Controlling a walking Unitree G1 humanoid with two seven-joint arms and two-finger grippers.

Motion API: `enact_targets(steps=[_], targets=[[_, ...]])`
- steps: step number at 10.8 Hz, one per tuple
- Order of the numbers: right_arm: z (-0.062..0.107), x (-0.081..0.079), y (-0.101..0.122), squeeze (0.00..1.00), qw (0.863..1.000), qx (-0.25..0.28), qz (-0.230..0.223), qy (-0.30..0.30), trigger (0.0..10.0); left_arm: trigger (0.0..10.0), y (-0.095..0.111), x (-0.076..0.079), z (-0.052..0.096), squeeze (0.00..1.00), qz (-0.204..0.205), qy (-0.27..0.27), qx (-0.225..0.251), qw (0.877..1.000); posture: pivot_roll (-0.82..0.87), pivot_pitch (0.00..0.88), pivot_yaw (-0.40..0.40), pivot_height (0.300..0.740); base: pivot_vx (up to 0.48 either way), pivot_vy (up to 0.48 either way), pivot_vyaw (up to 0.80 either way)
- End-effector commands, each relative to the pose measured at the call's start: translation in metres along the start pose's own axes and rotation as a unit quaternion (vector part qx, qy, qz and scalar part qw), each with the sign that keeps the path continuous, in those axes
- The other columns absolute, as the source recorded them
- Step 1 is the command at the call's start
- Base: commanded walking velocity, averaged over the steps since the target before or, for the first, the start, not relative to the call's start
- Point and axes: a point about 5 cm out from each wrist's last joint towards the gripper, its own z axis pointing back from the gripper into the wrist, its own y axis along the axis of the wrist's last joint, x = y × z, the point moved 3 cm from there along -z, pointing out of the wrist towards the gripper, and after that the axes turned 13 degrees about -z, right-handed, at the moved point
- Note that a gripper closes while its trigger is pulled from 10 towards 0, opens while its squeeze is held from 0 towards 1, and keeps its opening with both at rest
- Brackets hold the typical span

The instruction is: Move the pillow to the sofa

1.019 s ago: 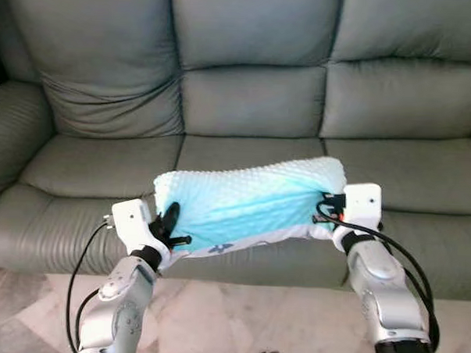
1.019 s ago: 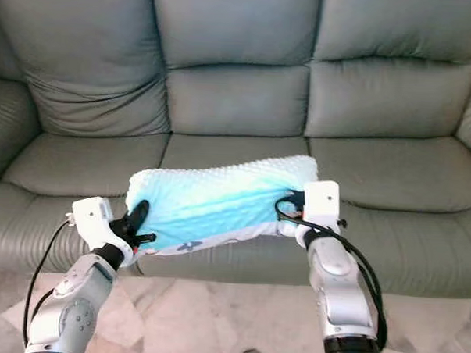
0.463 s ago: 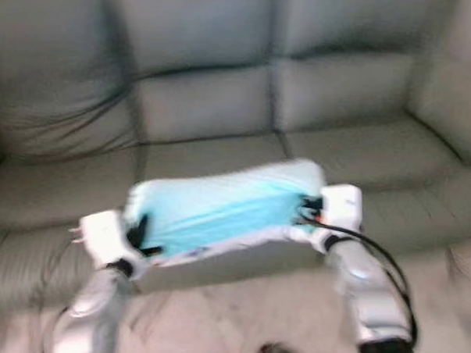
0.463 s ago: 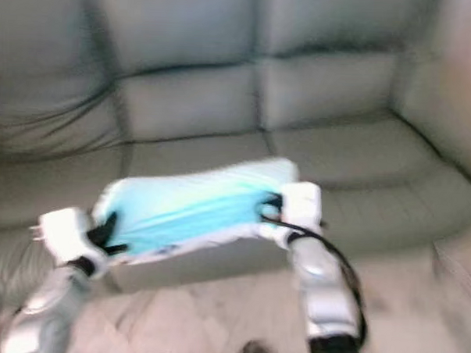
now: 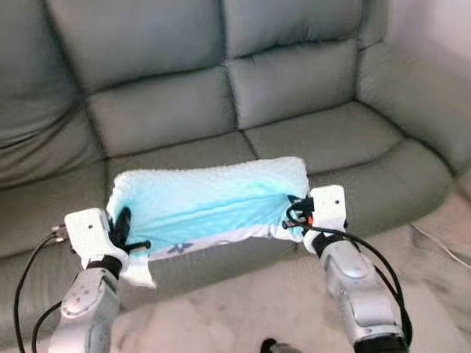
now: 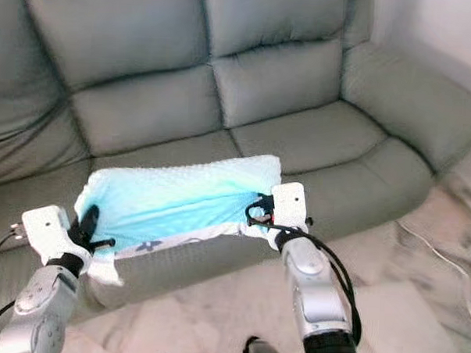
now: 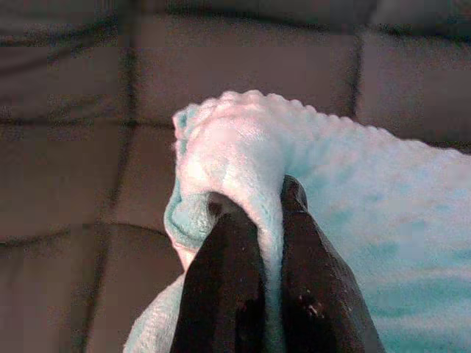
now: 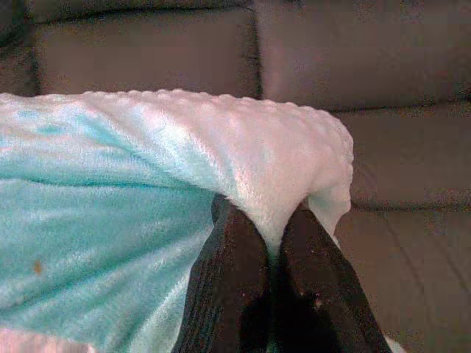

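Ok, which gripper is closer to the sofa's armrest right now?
Right. The right gripper pinches the pillow at the end toward the armrest; the left gripper pinches the opposite end, a pillow's length farther away.

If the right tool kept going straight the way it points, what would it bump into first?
Past the pillow that the right tool pinches, probably the sofa backrest, though depth is hard to judge.
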Motion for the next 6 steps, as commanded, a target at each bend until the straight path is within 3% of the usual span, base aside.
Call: enact_targets(steps=[1, 5, 6], targets=[[-0.002, -0.005, 0.007, 0.00, 1.000, 0.016, 0.006, 0.013, 10.0, 10.0, 0.001, -0.032, 0.008, 0.00, -0.021, 0.067, 0.005, 0.997, -0.17, 0.180, 0.093, 0.740, 0.000, 0.000, 0.79], [-0.011, -0.023, 0.006, 0.00, 0.999, 0.016, 0.003, 0.040, 10.0, 10.0, -0.006, -0.044, 0.021, 0.00, -0.040, 0.093, -0.005, 0.995, -0.14, 0.180, 0.082, 0.740, 0.000, 0.000, 0.79], [-0.012, -0.023, 0.007, 0.00, 0.999, 0.017, -0.008, 0.041, 10.0, 10.0, -0.006, -0.041, 0.021, 0.00, -0.045, 0.090, -0.004, 0.995, -0.14, 0.180, 0.083, 0.740, 0.000, 0.000, 0.00]])
